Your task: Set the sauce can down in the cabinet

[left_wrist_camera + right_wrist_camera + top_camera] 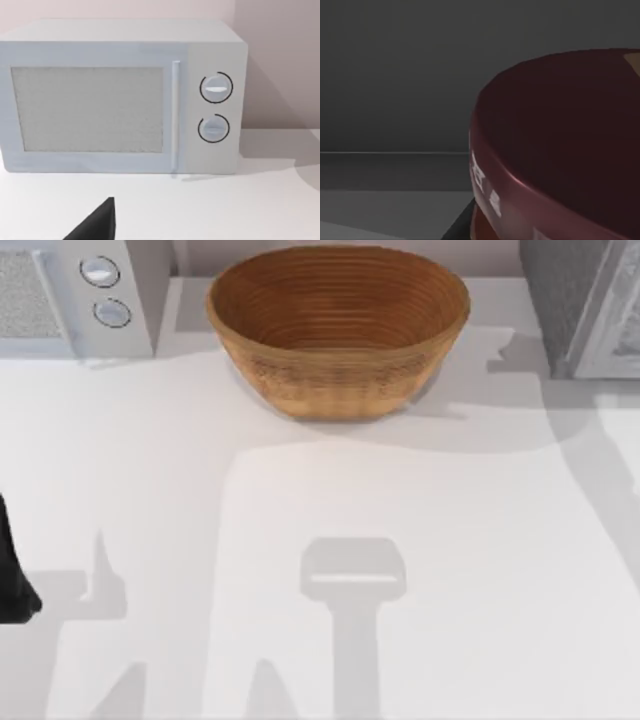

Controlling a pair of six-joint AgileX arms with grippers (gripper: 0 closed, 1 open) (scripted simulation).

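The sauce can (pixel 560 150) looms very close in the right wrist view, its dark maroon lid and red neck showing. Around it is the dark grey inside of the cabinet (pixel 395 75), with the cabinet floor just below. One dark finger (pixel 461 224) of my right gripper lies against the can's side, and the gripper is shut on the can. In the top view the grey cabinet (pixel 575 300) stands at the back right corner. My left arm (pixel 10 580) is parked at the table's left edge; one of its fingertips (pixel 97 222) shows in the left wrist view.
A big woven brown basket (pixel 338 335) stands at the back middle of the white table (pixel 320 540). A white microwave (pixel 75 295) occupies the back left corner, its shut door (pixel 90 110) facing the left wrist camera.
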